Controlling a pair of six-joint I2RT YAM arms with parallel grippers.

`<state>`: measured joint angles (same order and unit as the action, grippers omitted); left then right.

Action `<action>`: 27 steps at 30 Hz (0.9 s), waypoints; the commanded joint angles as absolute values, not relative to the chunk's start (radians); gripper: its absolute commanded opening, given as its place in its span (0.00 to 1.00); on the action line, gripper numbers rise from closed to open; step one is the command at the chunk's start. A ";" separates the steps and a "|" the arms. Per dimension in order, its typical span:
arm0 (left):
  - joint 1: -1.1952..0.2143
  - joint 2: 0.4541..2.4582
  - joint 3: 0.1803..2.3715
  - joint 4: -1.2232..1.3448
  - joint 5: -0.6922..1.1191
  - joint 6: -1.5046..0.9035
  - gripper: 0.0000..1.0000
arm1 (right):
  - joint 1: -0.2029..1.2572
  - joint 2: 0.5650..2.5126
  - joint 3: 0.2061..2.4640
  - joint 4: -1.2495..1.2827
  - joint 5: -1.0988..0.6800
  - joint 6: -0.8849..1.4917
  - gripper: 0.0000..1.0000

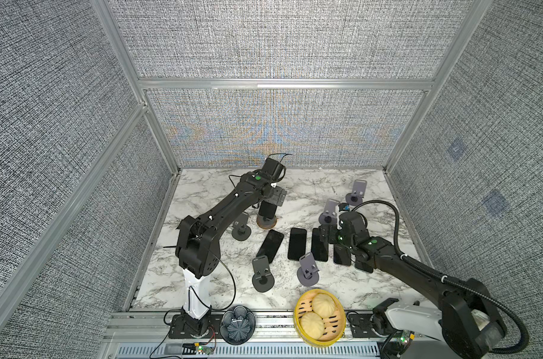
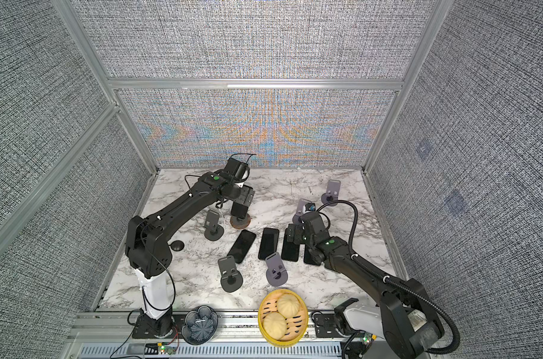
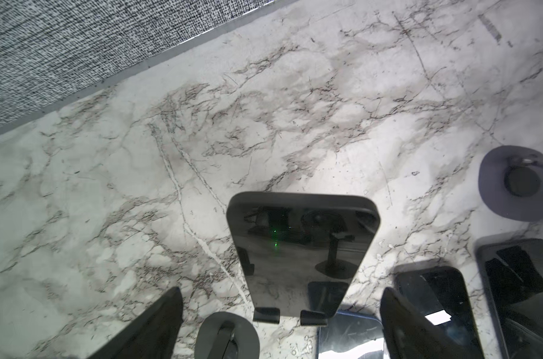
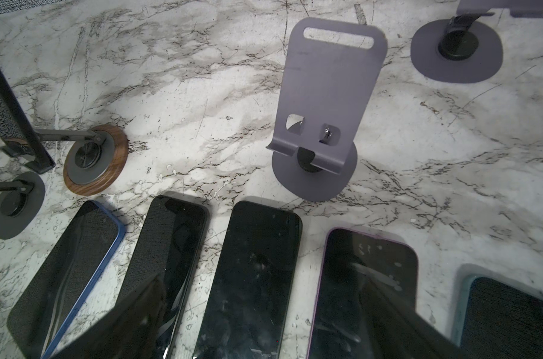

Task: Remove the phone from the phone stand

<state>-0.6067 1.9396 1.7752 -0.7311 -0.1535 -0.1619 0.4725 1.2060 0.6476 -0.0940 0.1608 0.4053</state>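
A black phone (image 3: 301, 245) leans upright on a phone stand with a round wooden base (image 1: 266, 222), its lower edge resting in two small hooks. My left gripper (image 3: 281, 292) hovers just in front of it, open, one finger (image 3: 158, 323) on each side and nothing between them. In both top views that gripper (image 1: 272, 201) hangs over the phone (image 2: 239, 210). My right gripper (image 4: 264, 323) is open above a row of flat phones, holding nothing. In the right wrist view the phone (image 4: 6, 105) shows edge-on beside the wooden base (image 4: 96, 158).
Several phones (image 1: 296, 244) lie flat, screens up, mid-table. Several empty grey stands (image 1: 262, 273) are scattered around them, one (image 4: 326, 102) just beyond the right gripper. At the front edge sit a bamboo steamer with buns (image 1: 319, 317) and a dark bowl (image 1: 237, 324).
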 commanded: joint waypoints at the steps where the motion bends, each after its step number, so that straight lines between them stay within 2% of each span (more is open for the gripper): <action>1: -0.595 1.935 1.766 -0.629 -0.035 -0.169 1.00 | 0.474 1.208 0.654 -0.091 0.179 0.403 0.99; 20: -0.574 2.048 1.764 -0.606 -0.045 -0.154 1.00 | 0.472 1.220 0.658 -0.090 0.179 0.402 0.99; 27: -0.574 2.054 1.763 -0.606 -0.057 -0.153 0.84 | 0.472 1.221 0.658 -0.089 0.181 0.402 0.99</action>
